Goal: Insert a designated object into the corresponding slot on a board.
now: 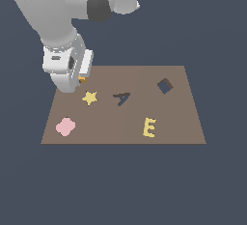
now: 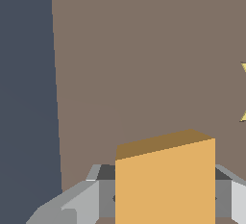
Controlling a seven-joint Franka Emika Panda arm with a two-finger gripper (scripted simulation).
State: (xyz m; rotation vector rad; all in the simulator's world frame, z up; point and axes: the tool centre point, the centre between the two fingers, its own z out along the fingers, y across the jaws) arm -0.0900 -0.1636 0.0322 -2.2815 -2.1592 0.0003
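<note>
Dark blue ground, brown board (image 1: 144,108), gripper (image 2: 163,194) clamped on orange block (image 2: 166,184) (near yellow star (image 1: 89,97)), diamond slot (image 1: 165,86) well apart.

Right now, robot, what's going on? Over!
Gripper shut on orange block, over the board's corner. Diamond slot empty, far across. Star and A cutout lie between.
</note>
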